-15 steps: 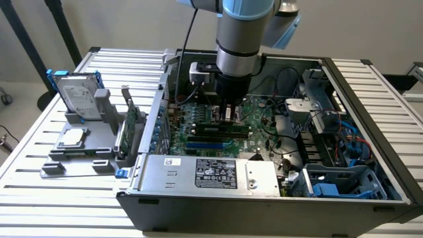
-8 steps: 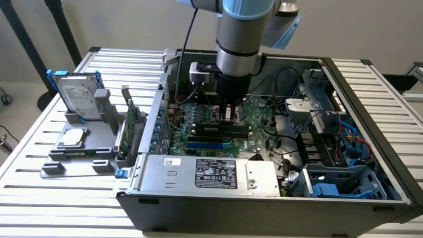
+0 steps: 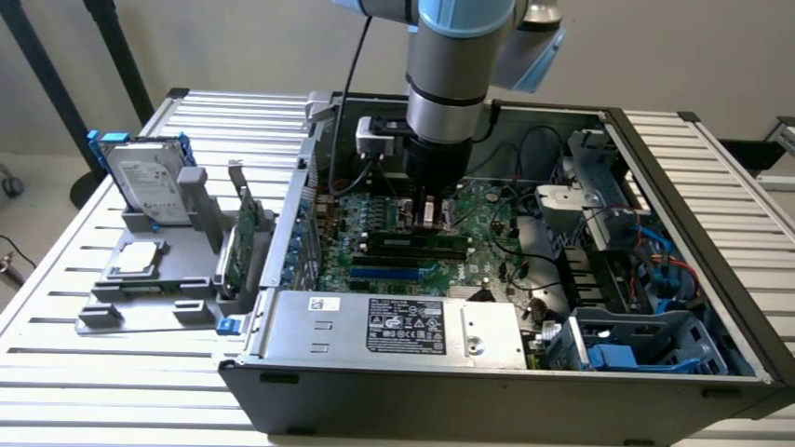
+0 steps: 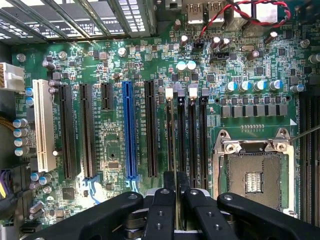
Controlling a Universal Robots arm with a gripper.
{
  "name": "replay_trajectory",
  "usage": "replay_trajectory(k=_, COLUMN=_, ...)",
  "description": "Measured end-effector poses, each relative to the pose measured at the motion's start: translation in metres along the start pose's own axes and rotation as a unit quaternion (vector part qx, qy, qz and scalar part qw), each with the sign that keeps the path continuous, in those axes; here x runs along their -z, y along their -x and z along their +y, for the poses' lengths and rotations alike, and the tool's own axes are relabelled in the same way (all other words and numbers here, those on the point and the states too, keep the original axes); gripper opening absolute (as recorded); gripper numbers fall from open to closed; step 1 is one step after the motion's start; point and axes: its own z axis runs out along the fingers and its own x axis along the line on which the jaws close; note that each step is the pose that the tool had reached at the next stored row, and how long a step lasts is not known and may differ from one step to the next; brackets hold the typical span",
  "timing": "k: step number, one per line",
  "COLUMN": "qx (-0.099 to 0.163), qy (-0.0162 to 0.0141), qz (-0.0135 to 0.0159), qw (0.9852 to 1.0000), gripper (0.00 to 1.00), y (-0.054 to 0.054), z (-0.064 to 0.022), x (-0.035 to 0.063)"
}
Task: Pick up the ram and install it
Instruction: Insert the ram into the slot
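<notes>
I am hovering my gripper (image 4: 177, 192) low over the motherboard (image 4: 115, 150) inside the open computer case (image 3: 695, 307). My fingers (image 4: 161, 210) are clamping the ram (image 4: 178, 150) on edge, and it is standing in line with the black memory slots (image 4: 197, 135), beside the processor socket (image 4: 252, 172).

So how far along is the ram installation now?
Pickup looks done: the gripper is shut on the ram, held edge-on over the memory slots beside the CPU socket. Left: seating it. I cannot tell whether it has entered a slot yet.
</notes>
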Motion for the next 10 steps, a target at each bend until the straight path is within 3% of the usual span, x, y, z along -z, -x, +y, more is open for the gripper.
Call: replay_trajectory(k=10, qx=0.000, qy=-0.0002, qz=-0.0001, qw=1.0000, gripper=0.14, y=0.0001, z=-0.0001, x=-0.0024)
